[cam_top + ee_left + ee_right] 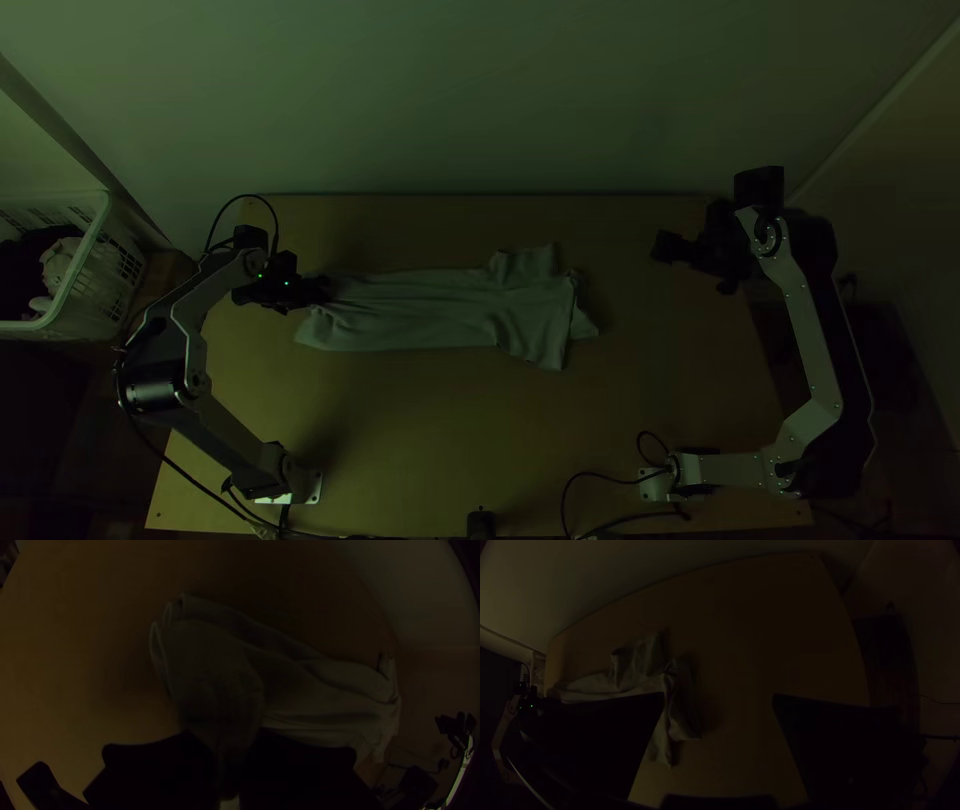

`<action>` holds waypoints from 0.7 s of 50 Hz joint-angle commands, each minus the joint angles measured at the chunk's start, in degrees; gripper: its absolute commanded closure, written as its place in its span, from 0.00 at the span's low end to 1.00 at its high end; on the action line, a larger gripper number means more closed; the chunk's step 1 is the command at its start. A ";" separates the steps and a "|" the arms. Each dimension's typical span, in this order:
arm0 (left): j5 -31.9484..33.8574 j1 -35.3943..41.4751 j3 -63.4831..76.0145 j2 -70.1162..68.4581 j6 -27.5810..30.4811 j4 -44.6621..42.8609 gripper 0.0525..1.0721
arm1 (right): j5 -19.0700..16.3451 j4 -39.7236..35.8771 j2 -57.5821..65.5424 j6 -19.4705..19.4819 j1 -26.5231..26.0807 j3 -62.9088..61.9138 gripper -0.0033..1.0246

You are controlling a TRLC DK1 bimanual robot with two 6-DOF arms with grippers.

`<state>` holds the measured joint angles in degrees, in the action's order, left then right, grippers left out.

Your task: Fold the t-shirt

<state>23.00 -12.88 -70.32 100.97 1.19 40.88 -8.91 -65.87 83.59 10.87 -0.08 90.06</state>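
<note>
At the left pincer [323, 289], we find the fingers closed on a gathered part of the t-shirt [430, 310], at the end away from the sleeves. Just beside that grip, we note a loose corner lying on the table [430, 430]. From the left pincer, the t-shirt runs across the table towards the right pincer's [665, 248] side as a long, narrow, creased strip, its layers folded over one another. Well apart from the left pincer, we record the sleeve end, rumpled, one sleeve [526, 262] sticking out. Beyond the left pincer's outer side stands a white basket [85, 270] holding cloth. Farthest off, past the sleeve end and apart from it, we observe the right pincer, spread wide and holding nothing.
</note>
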 commanded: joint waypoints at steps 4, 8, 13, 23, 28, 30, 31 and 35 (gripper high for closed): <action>-1.30 -5.75 -4.12 -1.48 5.05 3.94 0.98 | -0.59 0.56 -2.12 0.20 -0.36 -1.64 0.04; -2.70 -7.95 -5.52 -2.18 7.07 5.17 0.98 | -0.50 0.56 -2.47 0.02 -0.28 -1.82 0.04; -2.88 -10.76 -7.99 -2.62 8.92 8.07 0.98 | -0.50 1.09 -2.47 -0.33 -0.45 -1.91 0.04; -5.25 -14.27 -11.68 -5.08 11.55 12.20 0.98 | -0.50 2.06 -2.91 -0.50 -0.71 -2.26 0.04; -7.71 -14.45 -12.03 -7.28 12.96 13.26 0.98 | -0.50 2.15 -3.26 -0.68 -0.71 -2.52 0.04; -9.03 -14.36 -12.47 -7.98 13.05 14.31 0.98 | -0.50 2.15 -3.44 -0.77 -0.71 -2.61 0.04; -9.12 -14.36 -13.00 -8.24 13.05 15.02 0.98 | -0.50 2.06 -3.44 -0.85 -0.71 -2.61 0.04; -9.29 -14.36 -15.54 -8.77 12.96 19.23 0.98 | -0.50 2.15 -3.61 -0.94 -0.71 -2.61 0.04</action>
<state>14.33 -27.03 -82.39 94.76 12.73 56.58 -9.02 -63.83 81.78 10.41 -0.47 88.79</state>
